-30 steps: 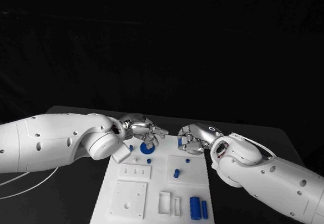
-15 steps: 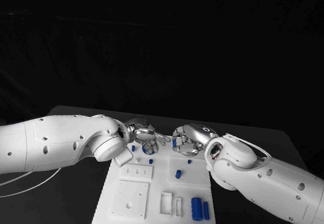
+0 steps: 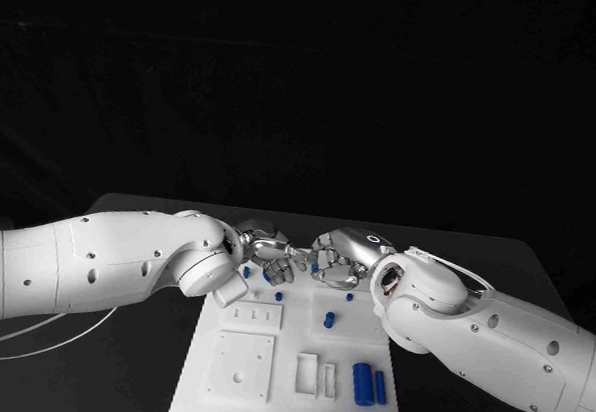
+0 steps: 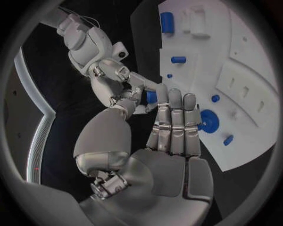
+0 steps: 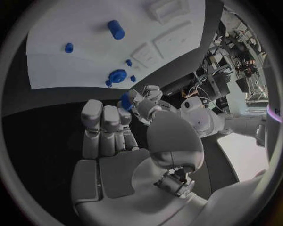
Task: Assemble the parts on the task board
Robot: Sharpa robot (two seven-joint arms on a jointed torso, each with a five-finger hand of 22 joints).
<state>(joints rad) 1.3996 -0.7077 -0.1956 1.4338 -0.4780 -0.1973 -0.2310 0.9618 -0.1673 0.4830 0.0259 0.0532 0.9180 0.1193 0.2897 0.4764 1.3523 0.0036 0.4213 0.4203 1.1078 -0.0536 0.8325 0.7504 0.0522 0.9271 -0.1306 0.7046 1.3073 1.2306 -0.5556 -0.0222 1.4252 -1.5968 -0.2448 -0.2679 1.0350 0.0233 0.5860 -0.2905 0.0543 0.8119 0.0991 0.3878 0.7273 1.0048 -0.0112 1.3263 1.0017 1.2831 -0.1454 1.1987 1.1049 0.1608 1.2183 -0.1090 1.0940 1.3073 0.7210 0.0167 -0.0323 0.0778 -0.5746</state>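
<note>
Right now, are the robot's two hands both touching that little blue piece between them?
Cannot tell. In the left wrist view the small blue part sits between the right hand and the left hand's fingertips, but actual contact isn't plain.

Small blue parts (image 3: pixel 360 382) on white task board (image 3: pixel 290 411).

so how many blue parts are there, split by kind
big blue cylinders: 2
small blue pegs: 4
blue disc: 1
held blue part: 1
total: 8
</note>
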